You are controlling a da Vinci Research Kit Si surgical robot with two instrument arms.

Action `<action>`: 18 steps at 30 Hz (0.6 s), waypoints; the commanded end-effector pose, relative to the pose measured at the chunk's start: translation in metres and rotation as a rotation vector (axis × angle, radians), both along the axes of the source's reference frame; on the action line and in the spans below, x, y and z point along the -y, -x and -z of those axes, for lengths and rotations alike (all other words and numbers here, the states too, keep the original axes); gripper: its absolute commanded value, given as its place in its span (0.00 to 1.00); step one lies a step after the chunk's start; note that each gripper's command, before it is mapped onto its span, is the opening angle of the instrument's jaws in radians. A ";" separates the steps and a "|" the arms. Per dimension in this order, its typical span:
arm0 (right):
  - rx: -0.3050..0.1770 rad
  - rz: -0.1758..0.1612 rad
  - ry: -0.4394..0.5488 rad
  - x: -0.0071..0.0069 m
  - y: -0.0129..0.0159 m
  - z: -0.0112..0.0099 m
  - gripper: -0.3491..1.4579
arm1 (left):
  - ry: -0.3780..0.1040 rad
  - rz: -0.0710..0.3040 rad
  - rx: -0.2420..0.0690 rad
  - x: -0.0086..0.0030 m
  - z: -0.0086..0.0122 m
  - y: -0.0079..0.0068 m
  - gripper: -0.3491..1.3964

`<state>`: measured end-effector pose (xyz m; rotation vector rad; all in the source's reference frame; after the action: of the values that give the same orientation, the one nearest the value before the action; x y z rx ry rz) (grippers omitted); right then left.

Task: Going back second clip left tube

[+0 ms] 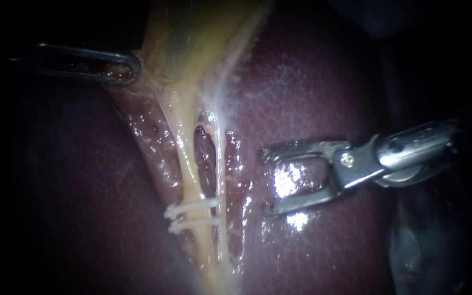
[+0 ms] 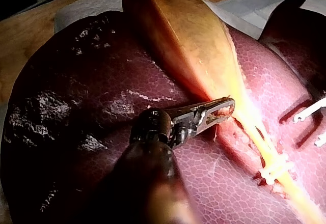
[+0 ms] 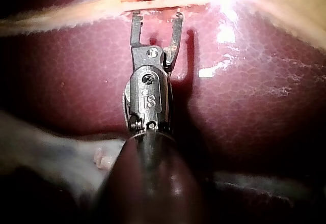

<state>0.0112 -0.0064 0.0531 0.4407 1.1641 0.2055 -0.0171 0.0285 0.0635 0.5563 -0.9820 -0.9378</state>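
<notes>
Nearest the lens, the right instrument [image 1: 267, 183]: enters from the right, shaft nearly level, wrist straight. Holds its jaws wide apart, gripping nothing. Points both tips across the glistening liver [image 1: 312, 98] toward the tubes.

Just ahead of those tips and clear of them, two white clips [image 1: 195, 207]: sit one close above the other across the left tube [image 1: 188, 175], with the thinner right tube [image 1: 220, 164] alongside.

Farther up, the left instrument [image 1: 132, 68]: reaches in from the left, shaft level. Clamps its jaws on the gallbladder [image 1: 192, 33] at the narrow neck, where pale tissue fans down into both tubes.

Farthest, in the left wrist view: wooden bench [image 2: 30, 35] and white cloth [image 2: 254, 5] beyond the liver.
</notes>
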 end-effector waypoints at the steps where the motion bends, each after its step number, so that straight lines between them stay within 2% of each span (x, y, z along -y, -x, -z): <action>1: 0.003 -0.004 0.002 -0.0002 0.0004 0.0003 0.47 | 0.000 0.000 0.000 0.0000 0.0000 0.0001 0.00; 7: 0.022 -0.026 0.016 -0.0007 0.0019 0.0011 0.47 | 0.001 0.001 -0.001 0.0001 -0.0001 0.0002 0.00; 12: 0.022 -0.026 0.017 -0.0006 0.0023 0.0012 0.47 | 0.005 0.004 -0.004 0.0005 -0.0005 0.0006 0.00; 18: 0.022 -0.025 0.018 -0.0004 0.0024 0.0012 0.47 | 0.014 0.005 -0.006 0.0018 -0.0023 0.0023 0.00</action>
<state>0.0087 -0.0060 0.0519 0.4074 1.1494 0.2213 -0.0198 0.0264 0.0663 0.5434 -0.9868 -0.9330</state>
